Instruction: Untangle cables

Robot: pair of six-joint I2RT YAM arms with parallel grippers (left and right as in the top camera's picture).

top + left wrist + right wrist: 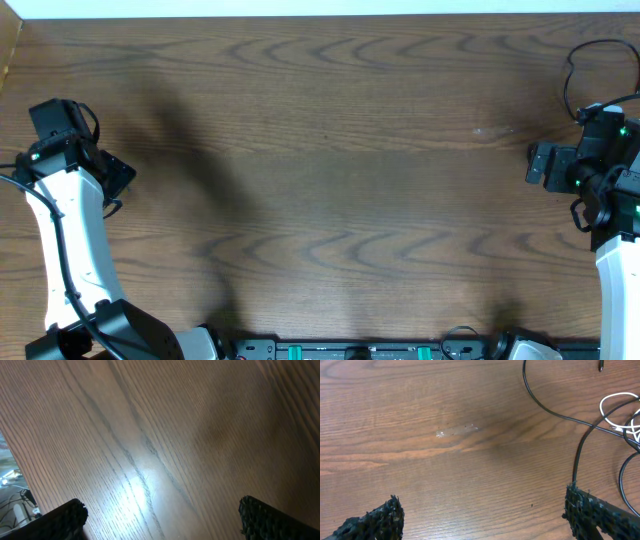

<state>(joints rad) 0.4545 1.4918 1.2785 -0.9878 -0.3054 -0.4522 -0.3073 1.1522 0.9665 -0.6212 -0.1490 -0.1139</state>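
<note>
The cables lie at the table's far right corner. In the right wrist view a black cable (pixel 547 409) curves across the wood, a second black cable (pixel 580 450) crosses it, and a white cable (pixel 612 399) loops at the right edge. A small plug tip (pixel 601 366) shows at the top. From overhead only a black cable loop (pixel 568 75) shows beside the right arm. My right gripper (pixel 485 505) (pixel 532 163) stands open over bare wood, left of the cables. My left gripper (pixel 162 512) (pixel 118 185) is open at the far left, nothing between its fingers.
The wooden table (pixel 330 150) spreads between the two arms. A faint pale smudge (pixel 455 431) marks the wood ahead of the right gripper. The table's left edge (pixel 10 455) shows in the left wrist view, with clutter beyond it.
</note>
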